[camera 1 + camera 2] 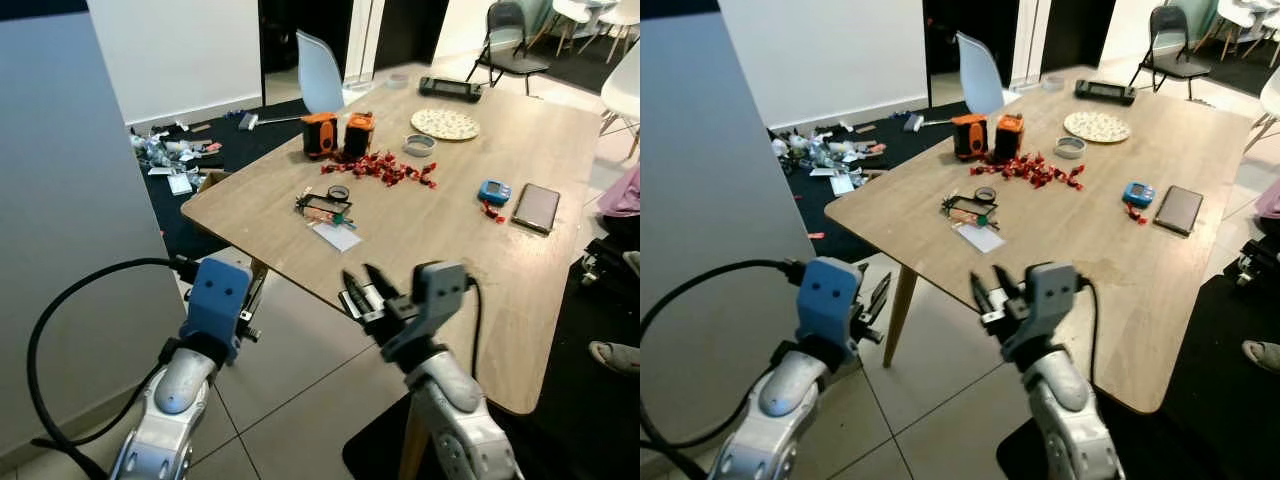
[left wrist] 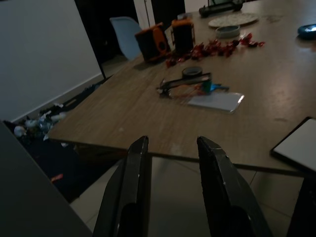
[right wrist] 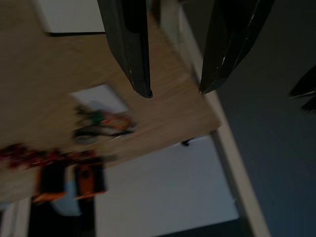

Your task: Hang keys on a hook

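We see the keys [image 1: 325, 208] on the table [image 1: 520, 300], up-frame of our right gripper [image 1: 362, 290], the nearer one; both grippers spread, empty.

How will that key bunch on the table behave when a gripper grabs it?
The keys look like a loose bunch of rings and tags, so they would likely flop and dangle. They lie flat on the wooden table, so pinching may be fiddly. They partly overlap a white card, which might slide along.
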Available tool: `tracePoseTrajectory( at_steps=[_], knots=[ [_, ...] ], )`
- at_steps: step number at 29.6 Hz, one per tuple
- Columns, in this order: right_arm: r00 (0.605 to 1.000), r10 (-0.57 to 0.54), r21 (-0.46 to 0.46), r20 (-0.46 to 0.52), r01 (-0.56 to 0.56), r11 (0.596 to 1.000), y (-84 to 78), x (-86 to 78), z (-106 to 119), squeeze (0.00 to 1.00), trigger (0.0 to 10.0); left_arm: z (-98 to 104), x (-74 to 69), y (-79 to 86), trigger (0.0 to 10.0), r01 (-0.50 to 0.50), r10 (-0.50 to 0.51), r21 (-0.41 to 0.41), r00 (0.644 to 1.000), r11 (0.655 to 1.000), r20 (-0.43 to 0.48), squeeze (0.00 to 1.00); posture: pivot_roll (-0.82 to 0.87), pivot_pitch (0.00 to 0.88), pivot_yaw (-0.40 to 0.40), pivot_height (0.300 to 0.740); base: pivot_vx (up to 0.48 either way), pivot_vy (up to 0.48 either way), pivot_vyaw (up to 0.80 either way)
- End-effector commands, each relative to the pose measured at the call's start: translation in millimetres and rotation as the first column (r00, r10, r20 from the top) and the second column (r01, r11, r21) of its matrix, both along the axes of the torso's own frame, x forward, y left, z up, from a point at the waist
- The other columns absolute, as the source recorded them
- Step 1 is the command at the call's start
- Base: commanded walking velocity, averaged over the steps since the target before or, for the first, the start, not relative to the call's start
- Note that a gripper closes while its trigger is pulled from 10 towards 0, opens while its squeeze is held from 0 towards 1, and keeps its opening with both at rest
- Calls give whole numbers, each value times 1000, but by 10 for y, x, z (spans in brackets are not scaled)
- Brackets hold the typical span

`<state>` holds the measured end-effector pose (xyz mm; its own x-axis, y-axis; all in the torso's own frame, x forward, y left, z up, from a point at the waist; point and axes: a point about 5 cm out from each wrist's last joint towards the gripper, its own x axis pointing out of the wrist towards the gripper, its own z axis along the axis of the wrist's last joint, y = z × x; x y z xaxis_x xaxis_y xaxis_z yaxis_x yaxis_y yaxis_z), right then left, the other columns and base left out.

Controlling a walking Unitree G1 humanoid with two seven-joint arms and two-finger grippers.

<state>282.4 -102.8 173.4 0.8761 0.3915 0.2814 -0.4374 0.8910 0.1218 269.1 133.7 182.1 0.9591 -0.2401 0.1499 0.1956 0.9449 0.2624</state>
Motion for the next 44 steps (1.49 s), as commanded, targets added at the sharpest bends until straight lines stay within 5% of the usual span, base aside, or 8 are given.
tracePoseTrajectory(
  at_steps=[1, 44],
  knots=[
    [1000, 10, -1, -15, -10, 1000, 22, -24, -51, 0, 10000, -32, -23, -9, 10000, 0, 0, -25, 1000, 1000, -23, 0, 110, 133, -20, 740, 0, 0, 0],
    [1000, 22, 0, -18, -22, 1000, 51, -24, -55, 0, 10000, -55, -18, 1, 10000, -19, 19, -1, 999, 1000, -36, 0, 110, 143, -21, 740, 0, 0, 0]
  ],
)
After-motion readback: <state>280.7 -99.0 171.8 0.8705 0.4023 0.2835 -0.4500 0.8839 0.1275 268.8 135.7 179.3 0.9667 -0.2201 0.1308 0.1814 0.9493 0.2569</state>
